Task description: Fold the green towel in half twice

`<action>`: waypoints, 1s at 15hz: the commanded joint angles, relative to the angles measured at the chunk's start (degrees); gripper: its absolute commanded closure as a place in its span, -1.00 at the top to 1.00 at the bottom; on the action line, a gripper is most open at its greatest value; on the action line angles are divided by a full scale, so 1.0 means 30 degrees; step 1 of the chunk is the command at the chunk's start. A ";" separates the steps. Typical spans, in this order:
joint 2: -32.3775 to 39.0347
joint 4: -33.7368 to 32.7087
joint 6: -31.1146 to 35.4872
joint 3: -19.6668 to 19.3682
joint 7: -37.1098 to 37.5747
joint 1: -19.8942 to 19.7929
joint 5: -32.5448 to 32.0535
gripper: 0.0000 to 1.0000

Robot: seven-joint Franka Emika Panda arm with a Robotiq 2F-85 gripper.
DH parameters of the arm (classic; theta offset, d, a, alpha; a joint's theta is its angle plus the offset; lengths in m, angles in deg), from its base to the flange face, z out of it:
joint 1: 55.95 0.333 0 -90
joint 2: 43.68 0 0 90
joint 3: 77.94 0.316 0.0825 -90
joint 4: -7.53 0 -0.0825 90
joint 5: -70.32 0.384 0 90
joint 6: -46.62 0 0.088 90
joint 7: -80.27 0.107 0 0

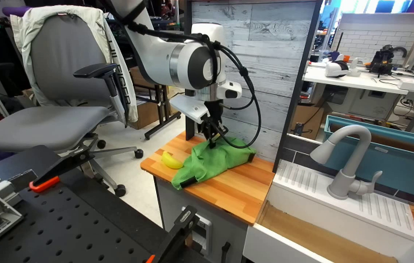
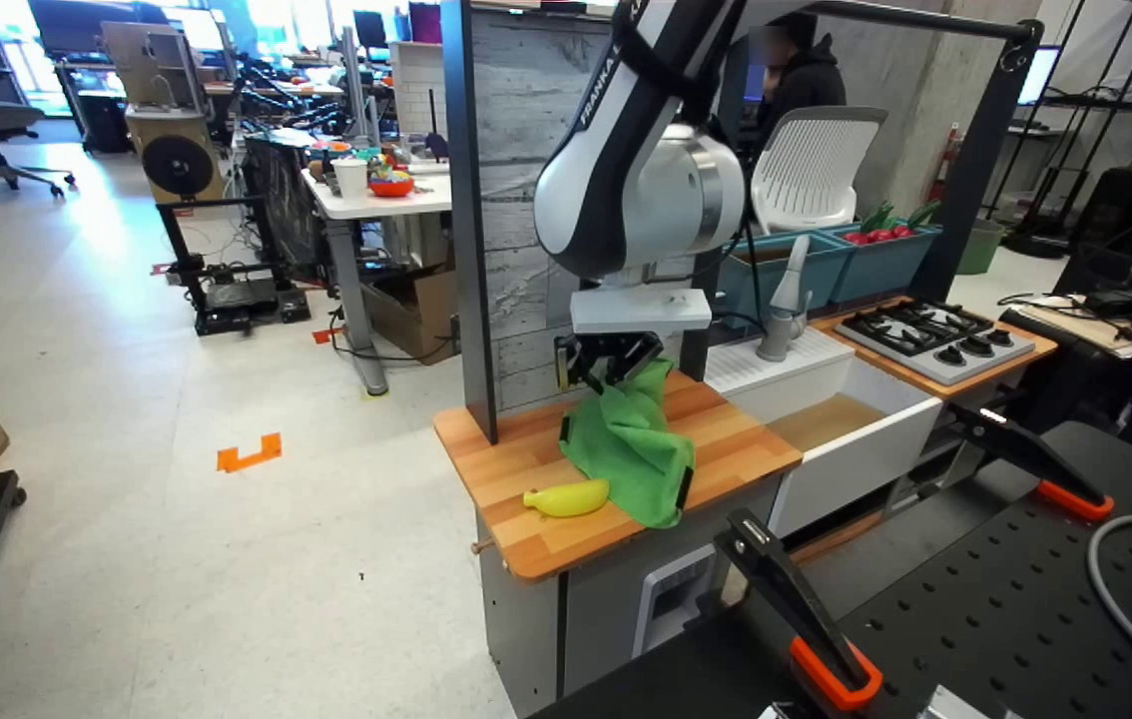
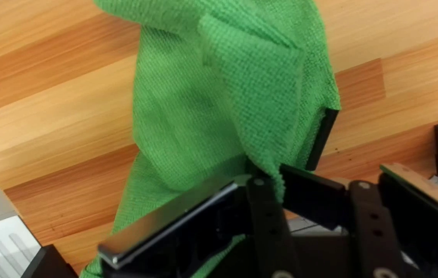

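Just below centre in an exterior view, we count one green towel point(image 1: 212, 162), rumpled on the wooden desk point(image 1: 243, 195), a pinch clamped in the gripper point(image 3: 270, 174), presumably so one side can be drawn over the other.

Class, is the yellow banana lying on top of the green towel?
No, the yellow banana lies on the wooden tabletop, beside the green towel.

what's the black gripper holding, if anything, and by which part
The soft bright-green towel, held by a narrow gathered fold pinched in the black gripper.
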State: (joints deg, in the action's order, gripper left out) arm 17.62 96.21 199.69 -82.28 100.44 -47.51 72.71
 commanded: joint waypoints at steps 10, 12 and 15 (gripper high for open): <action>0.3696 -0.4774 -0.1677 0.0489 -0.0411 -0.0811 0.0498 0.06; 0.3830 -0.5100 -0.2068 0.0469 -0.0382 -0.0927 0.0492 0.33; 0.4046 -0.5414 -0.2264 0.0449 -0.0333 -0.1063 0.0489 0.80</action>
State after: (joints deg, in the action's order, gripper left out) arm 27.57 83.67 195.12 -81.77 100.55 -49.63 72.76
